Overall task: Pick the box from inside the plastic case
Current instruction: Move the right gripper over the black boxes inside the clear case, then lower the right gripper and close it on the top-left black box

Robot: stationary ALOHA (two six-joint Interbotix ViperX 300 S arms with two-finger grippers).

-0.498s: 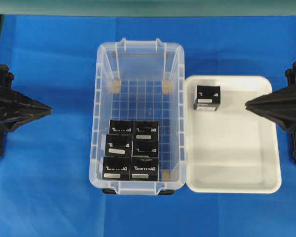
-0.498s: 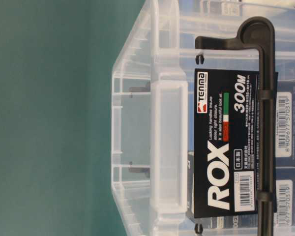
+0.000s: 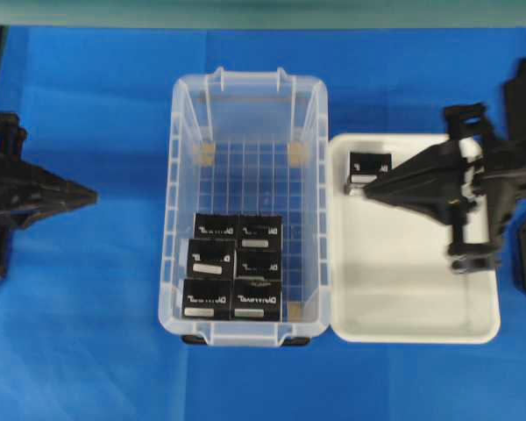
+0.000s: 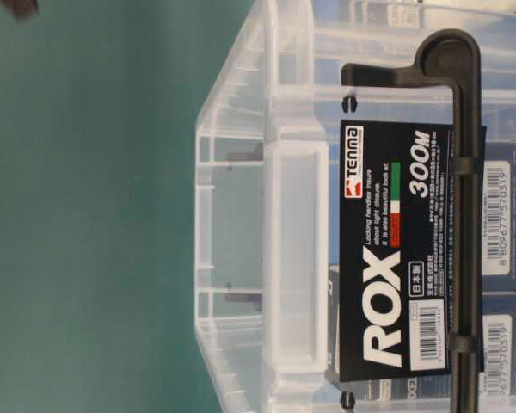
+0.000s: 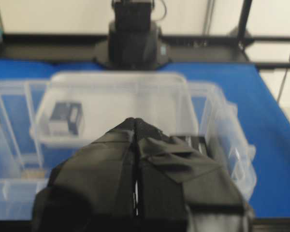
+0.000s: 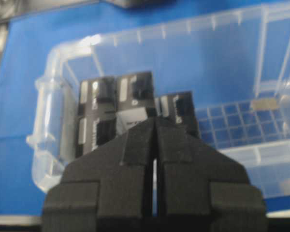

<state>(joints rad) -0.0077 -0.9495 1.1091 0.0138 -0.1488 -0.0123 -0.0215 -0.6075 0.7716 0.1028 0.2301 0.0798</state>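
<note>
**Both grippers closed, right arm extended**

The right gripper [image 3: 369, 187] is seen pressed shut, its arm stretched leftward with the wrist roughly level. The left gripper [image 3: 93, 197] is likewise held closed, pointed rightward, its arm kept at the left edge.

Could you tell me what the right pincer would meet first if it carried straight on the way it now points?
Probably the plastic case; the shut right pincer points at it over the white tray. Height is unclear.

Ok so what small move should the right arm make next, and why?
Probably keep travelling toward the plastic case and open its fingers. The right gripper is shut and empty over the white tray, while six boxes still sit in the case.
</note>
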